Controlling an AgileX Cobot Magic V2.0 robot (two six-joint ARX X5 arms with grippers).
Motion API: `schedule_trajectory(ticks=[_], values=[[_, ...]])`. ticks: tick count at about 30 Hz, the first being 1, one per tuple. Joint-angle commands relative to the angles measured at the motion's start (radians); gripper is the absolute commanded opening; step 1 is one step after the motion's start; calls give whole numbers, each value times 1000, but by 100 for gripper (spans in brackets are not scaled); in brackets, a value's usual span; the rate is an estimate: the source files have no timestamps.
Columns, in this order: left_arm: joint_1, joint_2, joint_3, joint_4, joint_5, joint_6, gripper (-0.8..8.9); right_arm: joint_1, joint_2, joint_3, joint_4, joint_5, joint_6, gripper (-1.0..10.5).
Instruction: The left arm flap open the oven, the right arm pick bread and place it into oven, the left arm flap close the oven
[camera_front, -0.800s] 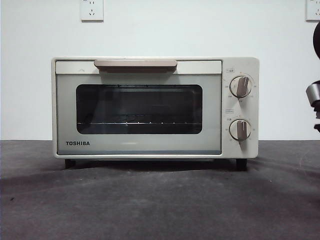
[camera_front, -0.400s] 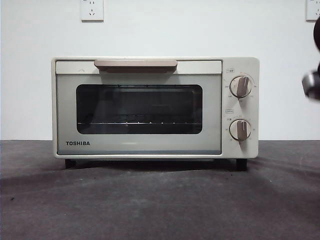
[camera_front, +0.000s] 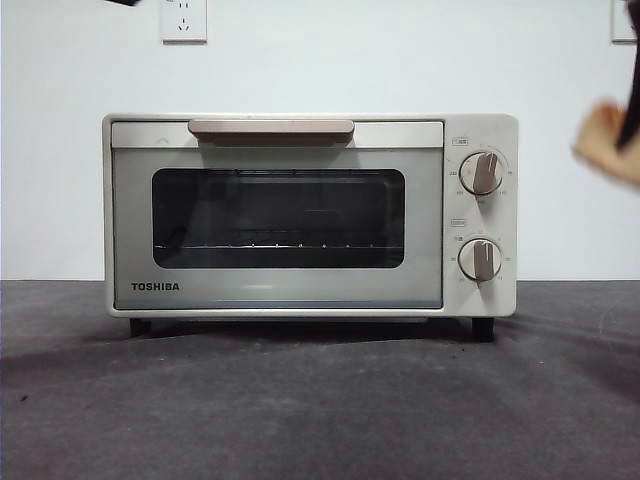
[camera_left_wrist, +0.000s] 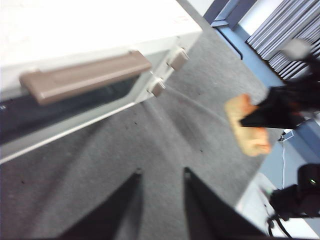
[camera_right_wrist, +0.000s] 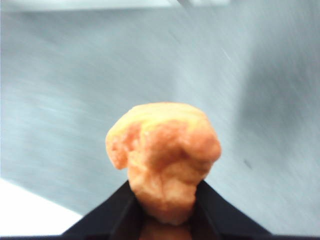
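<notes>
Nearest me, I have my right gripper (camera_right_wrist: 167, 200) clamped on the small golden-brown rounded bread bun (camera_right_wrist: 165, 157), carried in the air at the right edge of the front view, off the grey table (camera_front: 320, 400) and well right of the oven's knobs. My left gripper (camera_left_wrist: 161, 175) hangs above the table just in front of the oven, jaws a little apart and holding nothing. Farther back the cream-white boxy TOSHIBA toaster oven (camera_front: 480, 130) stands with its door shut, so I judge the opening step is still due: the left jaws must reach the beige bar handle (camera_left_wrist: 82, 77) and flap the door down before the bread goes in.
</notes>
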Motion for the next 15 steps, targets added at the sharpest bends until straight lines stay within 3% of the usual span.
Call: schedule_trajectory(ticks=[1, 15], values=[[-5, 79, 67, -8, -30, 45, 16, 5, -57, 39, 18, -23, -12, 95], [-98, 420, 326, -34, -281, 325, 16, 5, -285, 70, 48, -29, -11, 95]])
